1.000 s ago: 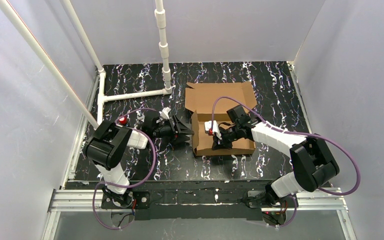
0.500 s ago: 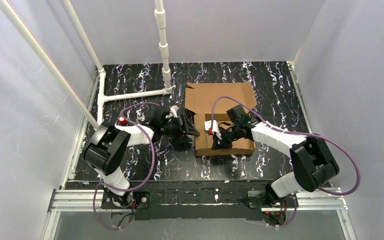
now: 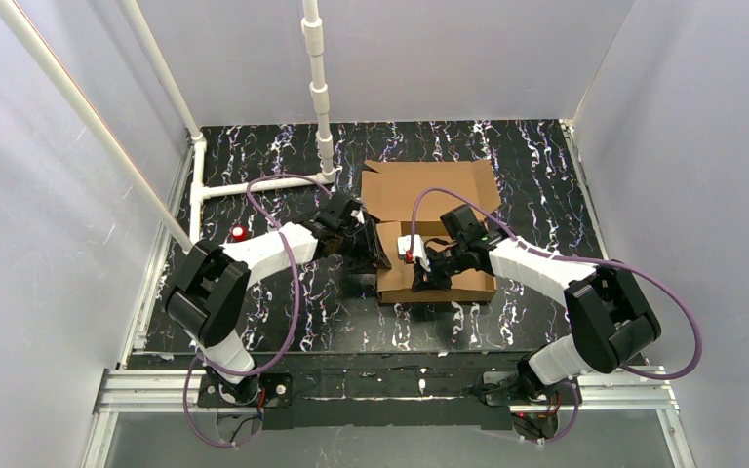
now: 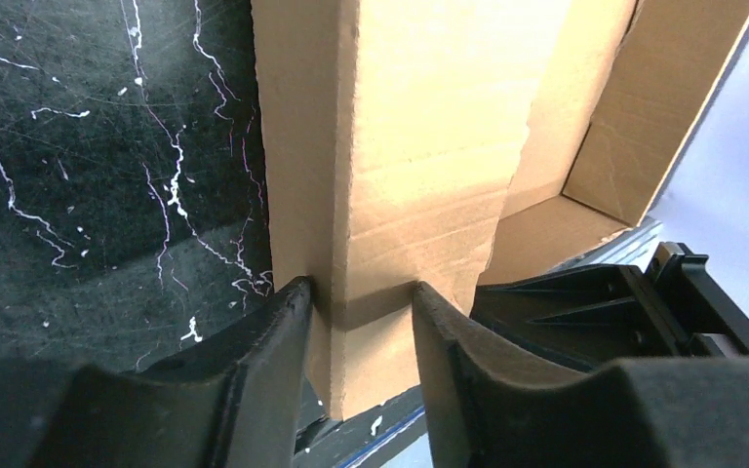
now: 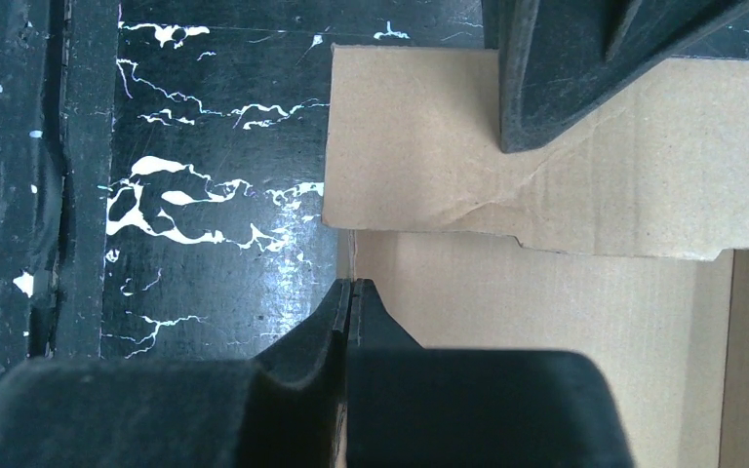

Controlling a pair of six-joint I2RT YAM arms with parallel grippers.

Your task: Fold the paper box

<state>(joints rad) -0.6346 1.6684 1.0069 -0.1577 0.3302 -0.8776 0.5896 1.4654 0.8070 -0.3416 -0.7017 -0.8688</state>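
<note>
Matt brown corrugated cardboard paper box (image 4: 429, 146), scuffed black white-veined table (image 4: 107, 146), smooth white plastic pipe (image 3: 320, 93).

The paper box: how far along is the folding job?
Done: the paper box already has raised walls forming a tray. In hand: the left gripper clasps the left wall, while the shut right gripper pinches the front wall. Left: the lid lies open behind, not yet closed.

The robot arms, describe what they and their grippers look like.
The left arm and right arm share black joint housings and white link covers, each trailing a looping purple cable. The left gripper and right gripper have matte black, tapering fingers.
</note>
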